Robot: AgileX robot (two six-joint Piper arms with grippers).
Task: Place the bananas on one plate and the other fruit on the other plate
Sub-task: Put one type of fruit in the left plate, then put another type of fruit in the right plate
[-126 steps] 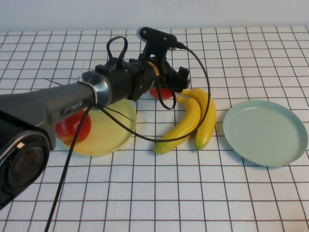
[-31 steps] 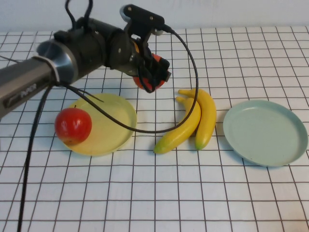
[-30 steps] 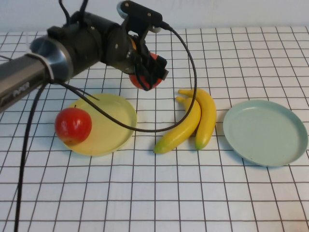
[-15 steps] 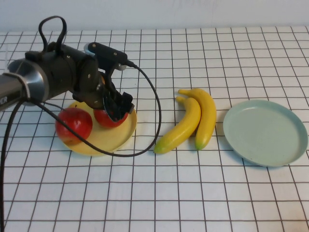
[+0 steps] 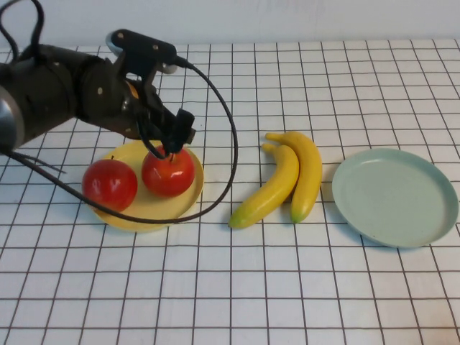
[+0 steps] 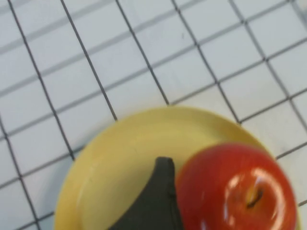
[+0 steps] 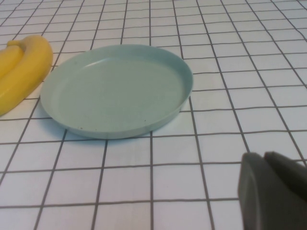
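Observation:
Two red apples (image 5: 109,185) (image 5: 169,172) sit side by side on the pale yellow plate (image 5: 147,207) at the left. My left gripper (image 5: 169,141) hovers just above the right apple, open and empty. In the left wrist view that apple (image 6: 235,189) lies on the yellow plate (image 6: 120,158) beside one dark finger (image 6: 158,201). Two bananas (image 5: 277,183) (image 5: 307,172) lie together on the table in the middle. The pale blue-green plate (image 5: 395,195) is empty at the right. My right gripper (image 7: 273,191) is shut, low near that plate (image 7: 115,88).
The table is a white cloth with a black grid. The left arm's black cable (image 5: 231,154) loops down between the yellow plate and the bananas. A banana's end (image 7: 21,72) shows beside the blue-green plate in the right wrist view.
My left gripper carried the second apple from the middle of the table over to the yellow plate, let it go there beside the first apple, and has lifted slightly.

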